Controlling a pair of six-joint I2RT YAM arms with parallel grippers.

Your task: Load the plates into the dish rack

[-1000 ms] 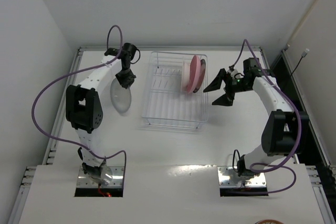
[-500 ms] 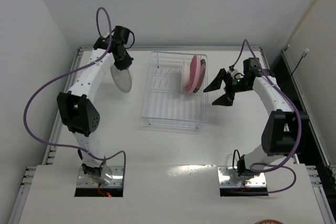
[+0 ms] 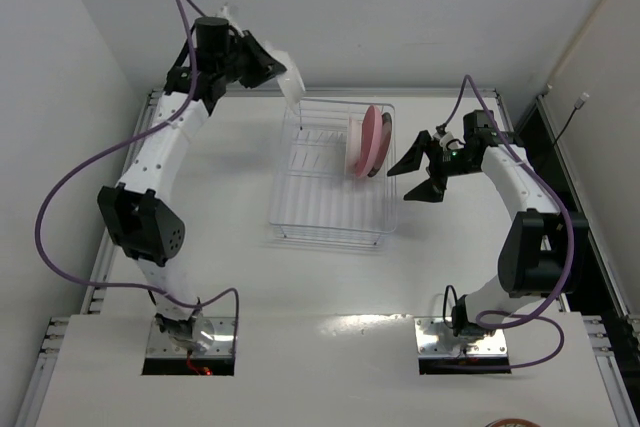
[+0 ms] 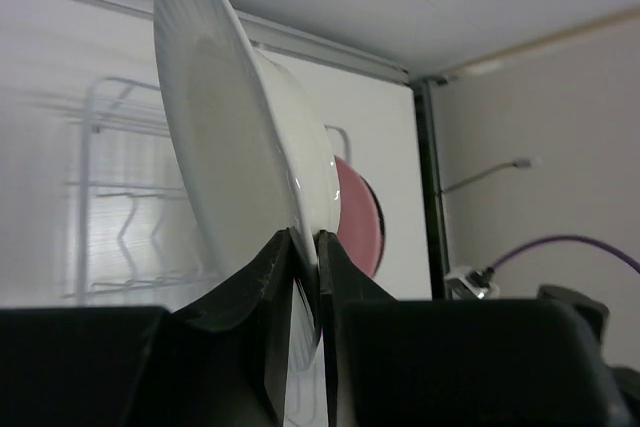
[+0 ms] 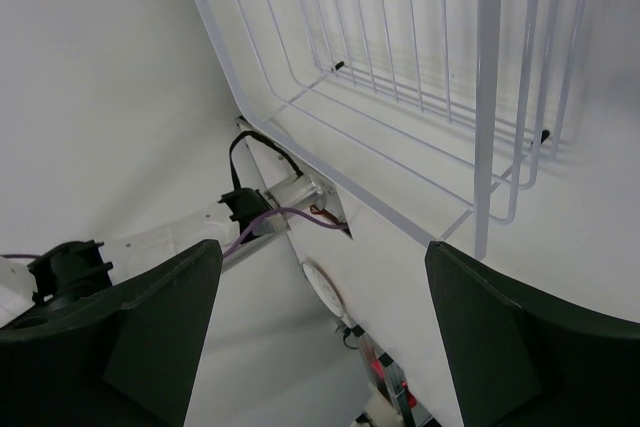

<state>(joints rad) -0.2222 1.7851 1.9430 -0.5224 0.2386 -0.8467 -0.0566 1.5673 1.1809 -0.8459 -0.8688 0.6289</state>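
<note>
My left gripper [image 3: 281, 71] is raised high over the far left corner of the white wire dish rack [image 3: 300, 202]. It is shut on the rim of a white plate [image 3: 292, 89] that hangs edge-on. In the left wrist view the plate [image 4: 235, 162] stands upright, pinched between my fingers [image 4: 275, 277]. A pink plate [image 3: 373, 137] stands upright in the rack's far right part, and it also shows in the left wrist view [image 4: 358, 217]. A dark plate rim [image 3: 380, 163] shows behind it and a pale plate edge [image 3: 354, 144] in front. My right gripper [image 3: 414, 177] is open and empty just right of the rack.
The right wrist view shows the rack's wires [image 5: 400, 97] from the side and the left arm's base [image 5: 265, 212] beyond. White walls close in the table at the back and left. A metal rail [image 3: 150, 107] runs along the table's left edge.
My left arm has lifted the white plate from the left of the rack and swung it up and right, to above the rack's far left corner. The right arm has not moved.
</note>
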